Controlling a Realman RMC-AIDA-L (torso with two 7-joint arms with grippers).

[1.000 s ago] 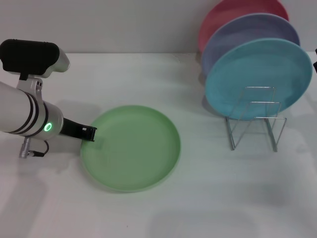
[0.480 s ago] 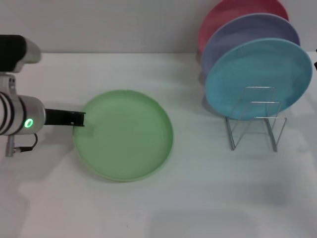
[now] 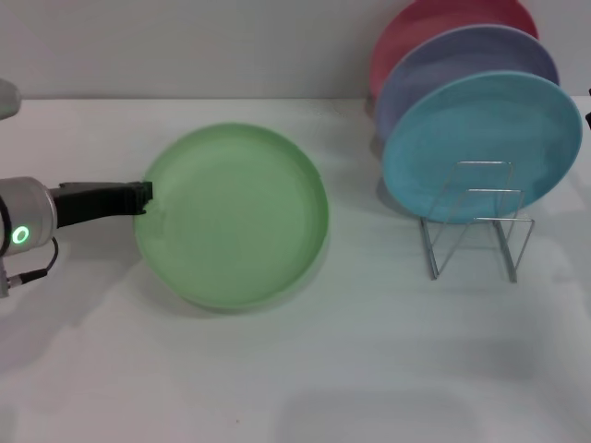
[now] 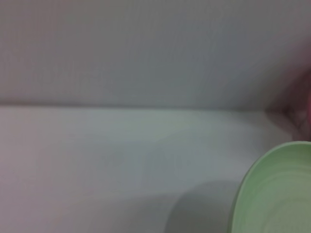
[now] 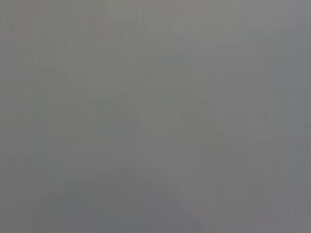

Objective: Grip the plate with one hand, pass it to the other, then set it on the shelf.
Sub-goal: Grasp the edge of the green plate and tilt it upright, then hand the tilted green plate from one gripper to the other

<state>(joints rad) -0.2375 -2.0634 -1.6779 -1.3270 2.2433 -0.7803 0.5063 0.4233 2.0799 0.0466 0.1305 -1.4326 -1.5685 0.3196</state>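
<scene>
The light green plate (image 3: 235,215) is held off the white table, tilted with its face toward me, left of centre in the head view. My left gripper (image 3: 143,196) is shut on the plate's left rim. Part of the plate also shows in the left wrist view (image 4: 277,194). The silver wire shelf (image 3: 476,221) stands at the right, its front loops free. My right gripper is out of view; the right wrist view shows only plain grey.
Three plates stand upright in the rear of the shelf: a light blue plate (image 3: 485,143) in front, a lavender plate (image 3: 462,60) behind it, a pink plate (image 3: 434,23) at the back. A wall runs behind the table.
My left gripper has lifted the green plate off the table and drawn back to the left. The plate has tipped up and now faces me more.
</scene>
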